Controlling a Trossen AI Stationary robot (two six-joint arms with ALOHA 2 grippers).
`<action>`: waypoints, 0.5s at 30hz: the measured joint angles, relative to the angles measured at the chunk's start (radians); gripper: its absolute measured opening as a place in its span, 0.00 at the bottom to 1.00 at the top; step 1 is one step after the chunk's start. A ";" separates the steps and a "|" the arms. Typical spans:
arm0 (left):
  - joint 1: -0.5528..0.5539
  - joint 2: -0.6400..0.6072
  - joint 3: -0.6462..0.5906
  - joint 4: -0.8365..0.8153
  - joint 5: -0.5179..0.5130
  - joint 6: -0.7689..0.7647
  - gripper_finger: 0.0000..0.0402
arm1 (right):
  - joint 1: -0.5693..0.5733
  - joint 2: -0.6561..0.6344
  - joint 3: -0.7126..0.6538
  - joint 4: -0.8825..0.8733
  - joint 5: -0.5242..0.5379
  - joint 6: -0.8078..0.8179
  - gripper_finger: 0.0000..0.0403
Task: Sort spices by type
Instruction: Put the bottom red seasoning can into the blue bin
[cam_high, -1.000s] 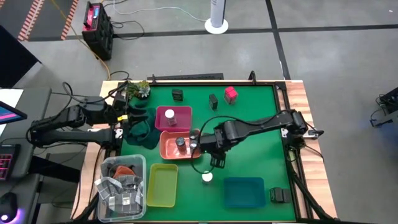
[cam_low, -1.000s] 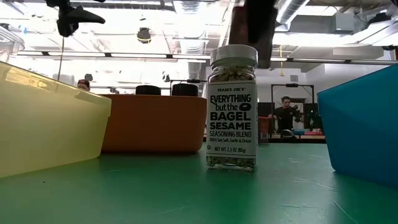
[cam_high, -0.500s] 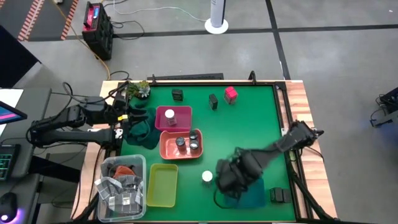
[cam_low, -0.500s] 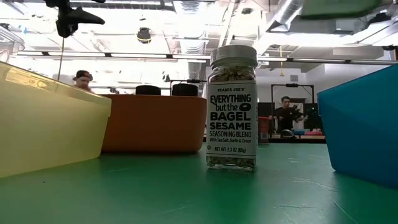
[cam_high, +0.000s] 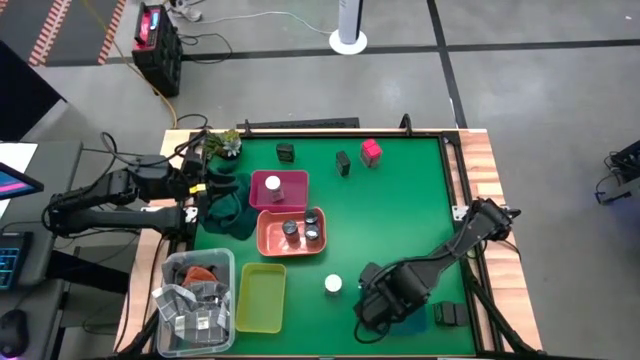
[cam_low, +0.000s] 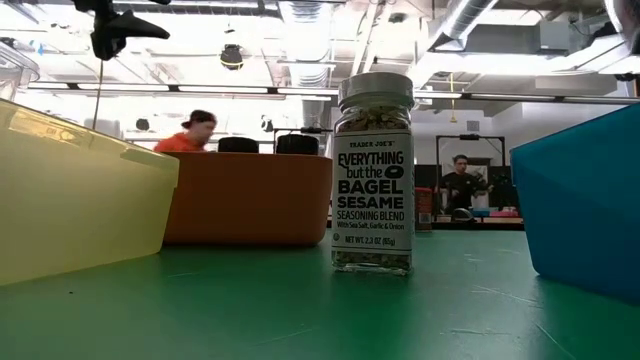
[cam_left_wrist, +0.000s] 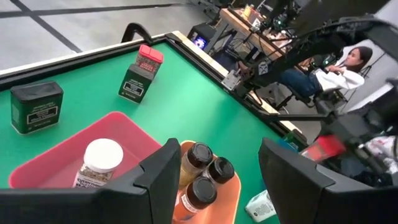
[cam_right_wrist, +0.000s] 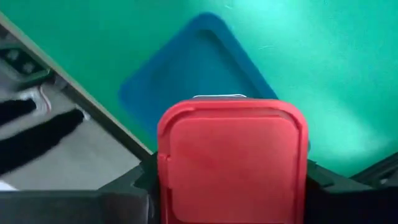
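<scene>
- Fingers of the right gripper (cam_right_wrist: 231, 186) clamp a red-lidded spice box (cam_right_wrist: 231, 163) above the blue plastic tray (cam_right_wrist: 186, 68) — off-centre release risks missing.
- Left gripper (cam_left_wrist: 211, 180) waits — fingers apart, empty.

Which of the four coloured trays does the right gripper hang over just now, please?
The blue tray at the near right of the table. The pink tray, orange tray and yellow tray lie left of the right gripper.

We are in a robotics lab or open workshop: the green-topped table (cam_high: 400, 200) stands on a bare concrete floor (cam_high: 540, 100), with exposed ceiling ducts (cam_low: 470, 20) overhead and people seated at desks (cam_low: 460, 185) beyond it.
</scene>
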 joint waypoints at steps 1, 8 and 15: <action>0.000 0.000 0.000 0.003 -0.003 -0.004 0.51 | -0.002 0.000 -0.018 0.027 -0.006 0.023 0.57; 0.000 0.000 0.000 0.006 -0.024 -0.006 0.51 | -0.018 0.000 -0.156 0.207 -0.015 0.118 0.59; 0.000 0.000 0.000 -0.001 -0.023 -0.006 0.51 | -0.007 0.002 -0.296 0.391 0.009 0.331 0.56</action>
